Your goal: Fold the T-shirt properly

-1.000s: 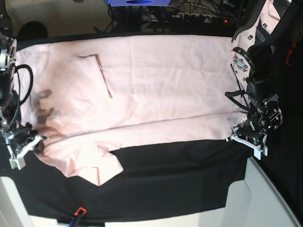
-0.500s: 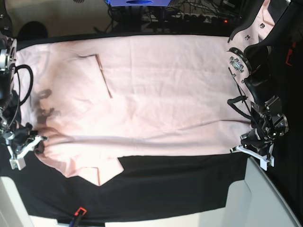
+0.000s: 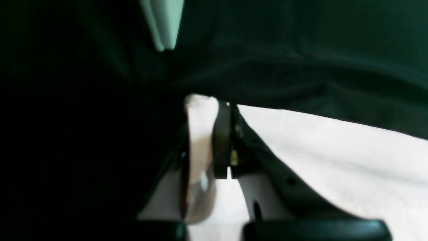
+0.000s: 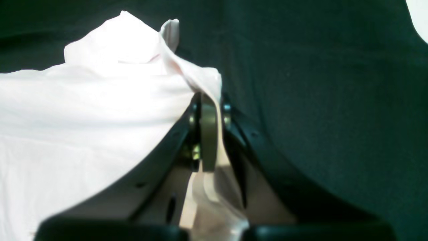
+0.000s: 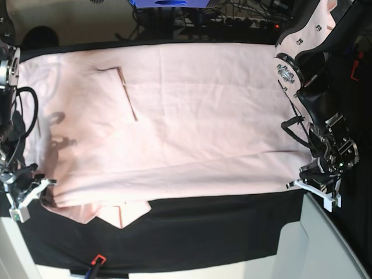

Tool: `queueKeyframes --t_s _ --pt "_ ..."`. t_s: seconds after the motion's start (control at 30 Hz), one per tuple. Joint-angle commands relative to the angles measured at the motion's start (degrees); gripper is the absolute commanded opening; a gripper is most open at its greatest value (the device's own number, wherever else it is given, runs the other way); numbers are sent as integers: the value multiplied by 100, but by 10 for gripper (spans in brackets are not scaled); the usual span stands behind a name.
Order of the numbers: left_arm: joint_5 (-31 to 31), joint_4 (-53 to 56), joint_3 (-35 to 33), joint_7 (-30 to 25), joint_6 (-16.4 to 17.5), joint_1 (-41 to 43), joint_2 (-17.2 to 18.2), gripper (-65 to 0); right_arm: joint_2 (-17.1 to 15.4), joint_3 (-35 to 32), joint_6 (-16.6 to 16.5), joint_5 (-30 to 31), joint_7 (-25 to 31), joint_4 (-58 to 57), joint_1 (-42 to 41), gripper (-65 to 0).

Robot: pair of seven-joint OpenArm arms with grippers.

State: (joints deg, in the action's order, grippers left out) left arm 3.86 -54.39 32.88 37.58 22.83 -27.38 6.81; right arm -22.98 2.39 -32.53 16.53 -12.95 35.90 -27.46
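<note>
Both claws, left gripper (image 5: 317,185) and right gripper (image 5: 26,195), are clamped on the T-shirt (image 5: 174,110) spread across the black cloth (image 5: 221,226), so uneven pulling could probably skew the fold.

Black cloth (image 5: 221,226) spread over the tabletop, pale tabletop edge (image 5: 174,272) showing along the near side, small red and blue object (image 5: 95,263) near that edge, tangle of cables (image 5: 232,17) behind the far side, blue box (image 5: 168,3) at the top edge
</note>
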Motion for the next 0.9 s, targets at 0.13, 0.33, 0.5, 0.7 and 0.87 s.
queueKeyframes --t_s 0.13,0.33,0.5,0.7,0.87 --pt "-65 -482 -14 -158 16 -71 80 -650 -133 38 -13 74 165 124 -186 -650" --pt "-935 -1000 -14 308 95 280 124 -650 -141 29 -13 65 165 124 -168 -650" --pt "-1041 -1264 -14 316 95 465 150 -650 -141 29 -13 65 183 133 -106 -650" --pt "-1102 -1660 -14 334 95 694 168 -650 -141 29 -13 65 192 133 -71 -650" --pt "-1102 -2170 -14 343 95 1019 150 -650 -150 38 -30 65 201 133 -1 -650"
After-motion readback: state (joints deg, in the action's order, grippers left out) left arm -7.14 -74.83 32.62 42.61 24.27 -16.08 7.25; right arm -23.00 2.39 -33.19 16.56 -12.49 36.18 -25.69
